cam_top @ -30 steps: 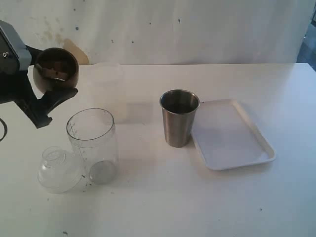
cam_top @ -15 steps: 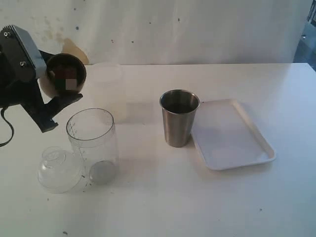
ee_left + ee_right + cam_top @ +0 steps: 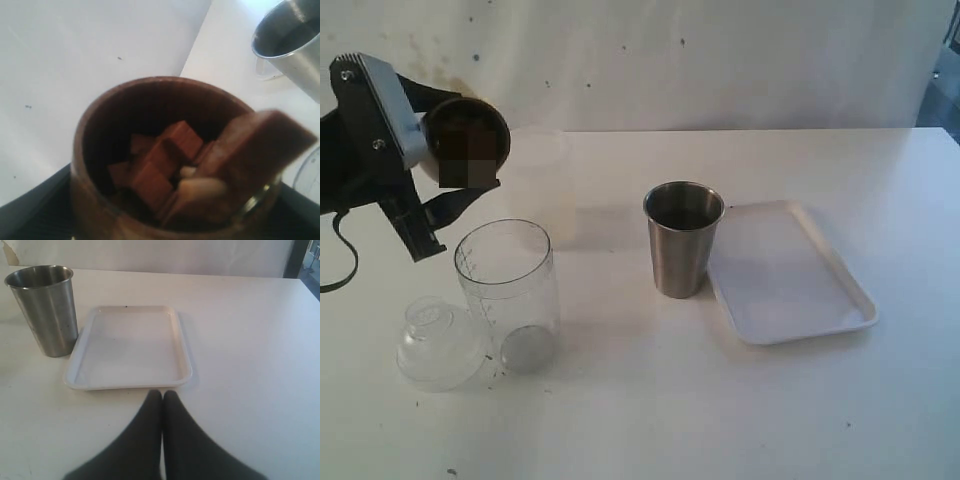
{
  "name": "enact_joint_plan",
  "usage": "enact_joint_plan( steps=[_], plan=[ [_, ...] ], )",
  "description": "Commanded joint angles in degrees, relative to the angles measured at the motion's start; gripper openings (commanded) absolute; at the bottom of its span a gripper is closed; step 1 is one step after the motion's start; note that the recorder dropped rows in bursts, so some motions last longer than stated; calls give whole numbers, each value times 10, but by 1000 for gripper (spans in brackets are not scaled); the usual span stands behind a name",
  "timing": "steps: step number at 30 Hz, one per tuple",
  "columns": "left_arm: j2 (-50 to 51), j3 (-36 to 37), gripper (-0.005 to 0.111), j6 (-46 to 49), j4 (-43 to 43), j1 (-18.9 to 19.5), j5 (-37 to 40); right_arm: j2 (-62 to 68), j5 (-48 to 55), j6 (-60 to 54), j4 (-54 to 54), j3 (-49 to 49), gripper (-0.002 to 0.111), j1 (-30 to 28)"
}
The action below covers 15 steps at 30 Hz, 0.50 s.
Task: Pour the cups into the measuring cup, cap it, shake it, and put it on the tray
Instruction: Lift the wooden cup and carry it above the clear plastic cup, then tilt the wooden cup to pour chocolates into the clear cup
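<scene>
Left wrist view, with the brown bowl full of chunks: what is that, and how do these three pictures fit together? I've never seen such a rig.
It is a robot with two arms, each ending in a two-fingered gripper. The exterior view looks across the white table from off the arms; each wrist view comes from a camera on one arm. The left gripper holds a small round brown wooden cup, tipped, with brown blocks inside: that fills the left wrist view. On the table stand a clear graduated plastic measuring cup, a clear dome-shaped lid beside it, a tapered stainless-steel tumbler and a flat white rectangular tray. The right gripper is shut and empty, near the tray.
</scene>
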Motion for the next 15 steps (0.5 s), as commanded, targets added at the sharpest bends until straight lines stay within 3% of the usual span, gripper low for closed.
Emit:
enact_joint_plan(
  steps=[1, 8, 15],
  plan=[
    [19, -4, 0, 35, -19, -2, -13, -3, -3, -2, -4, 1, 0, -1],
    [24, -4, 0, 96, -19, -2, -27, -3, -3, -2, -4, 1, 0, -1],
    [24, -4, 0, 231, -19, -2, -27, -3, -3, -2, -4, 1, 0, -1]
  ],
)
